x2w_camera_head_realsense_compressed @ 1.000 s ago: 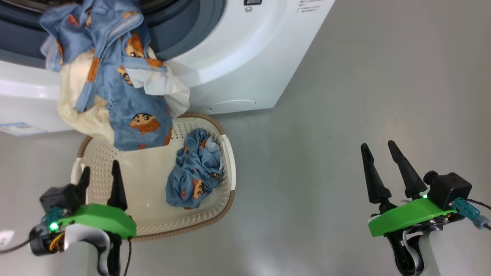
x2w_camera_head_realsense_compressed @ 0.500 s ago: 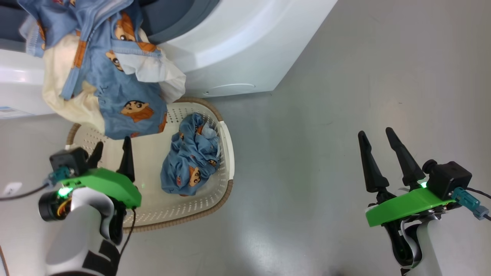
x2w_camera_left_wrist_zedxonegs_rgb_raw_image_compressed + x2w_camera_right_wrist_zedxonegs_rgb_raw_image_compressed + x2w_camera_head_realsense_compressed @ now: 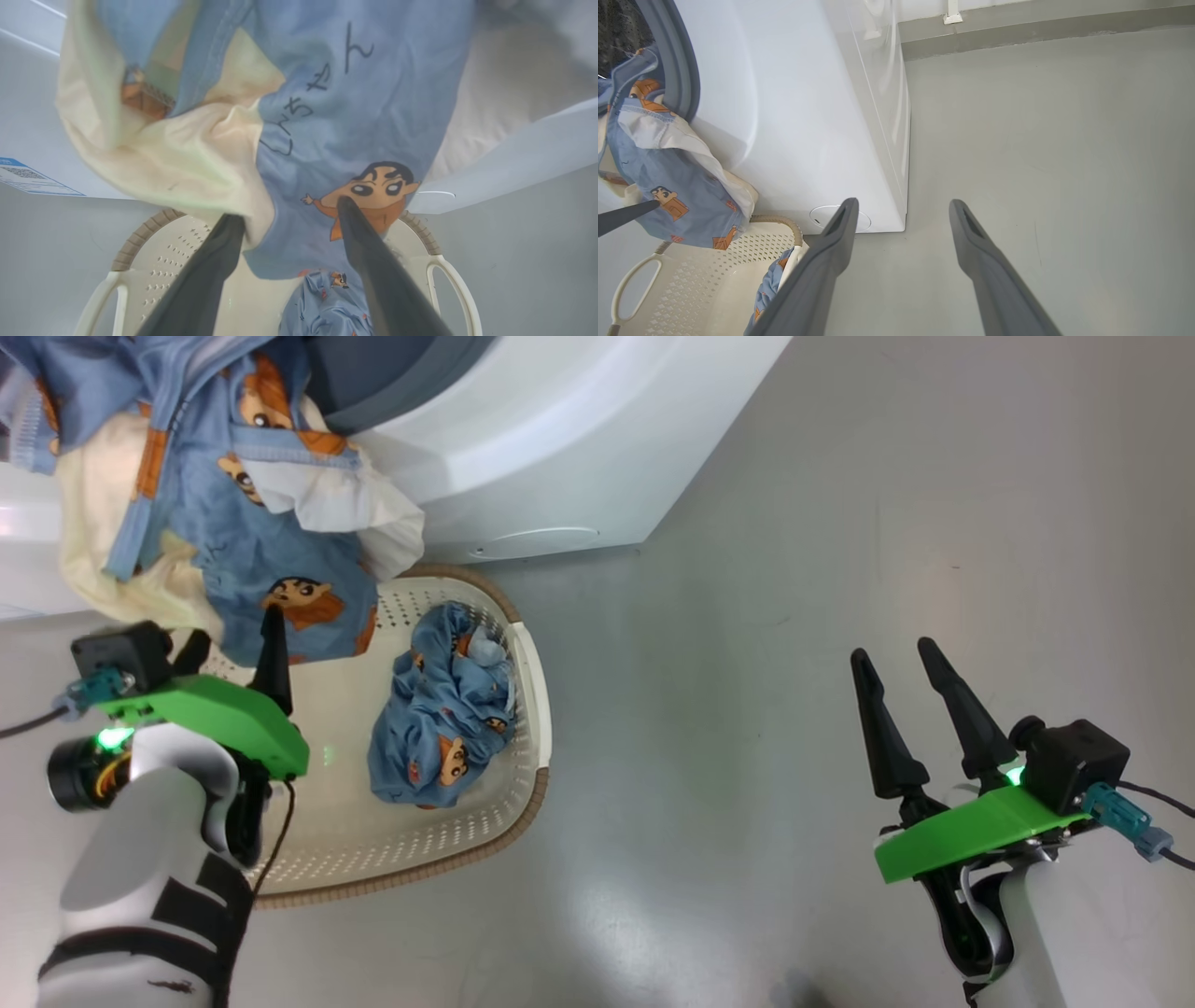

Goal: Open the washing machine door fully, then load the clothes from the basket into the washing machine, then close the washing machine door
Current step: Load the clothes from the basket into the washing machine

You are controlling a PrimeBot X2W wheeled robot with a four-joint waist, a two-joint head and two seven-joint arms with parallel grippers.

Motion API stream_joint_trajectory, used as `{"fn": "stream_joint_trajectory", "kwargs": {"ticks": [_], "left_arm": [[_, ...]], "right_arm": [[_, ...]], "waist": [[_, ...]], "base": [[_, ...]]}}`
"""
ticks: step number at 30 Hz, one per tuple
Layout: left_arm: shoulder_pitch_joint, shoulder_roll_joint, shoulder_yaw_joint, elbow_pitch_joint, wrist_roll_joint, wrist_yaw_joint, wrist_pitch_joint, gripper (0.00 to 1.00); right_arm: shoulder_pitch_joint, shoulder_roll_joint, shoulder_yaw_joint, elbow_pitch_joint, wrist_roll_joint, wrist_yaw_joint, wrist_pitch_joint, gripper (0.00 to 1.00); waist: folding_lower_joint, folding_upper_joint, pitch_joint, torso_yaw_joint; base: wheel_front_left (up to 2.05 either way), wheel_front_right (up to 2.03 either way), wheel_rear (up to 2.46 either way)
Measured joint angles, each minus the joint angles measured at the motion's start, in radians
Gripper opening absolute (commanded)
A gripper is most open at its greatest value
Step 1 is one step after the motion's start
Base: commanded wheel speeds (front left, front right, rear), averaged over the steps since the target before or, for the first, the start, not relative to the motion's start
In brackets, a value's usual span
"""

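Well, from the head view, clothes spill out of the washing machine and hang over the basket, where a blue bundle lies. The left gripper, spread wide and holding nothing, hovers at the hanging hem. The right gripper, equally wide, hangs over the grey floor, well apart. Left wrist view: one fingertip overlaps the cartoon print (contact unclear). Right wrist view: the fingers point toward the machine's lower corner.
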Motion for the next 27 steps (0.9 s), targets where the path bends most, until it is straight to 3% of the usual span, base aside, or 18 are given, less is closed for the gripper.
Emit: {"fn": "stream_joint_trajectory", "kwargs": {"ticks": [8, 27], "left_arm": [[-0.030, 0.031, -0.109, -0.018, -0.087, 0.000, 0.000, 1.00], [-0.137, 0.040, -0.191, -0.051, -0.188, 0.000, 0.000, 1.00]], "right_arm": [[-0.007, 0.000, 0.014, -0.003, 0.000, 0.000, 0.000, 1.00], [-0.029, 0.010, 0.026, -0.012, 0.000, 0.000, 0.000, 1.00]], "waist": [[0.0000, 0.0000, 0.013, -0.018], [-0.0001, 0.0000, 0.043, -0.053]], "base": [[0.00, 0.00, 0.00], [0.00, 0.00, 0.00]]}}
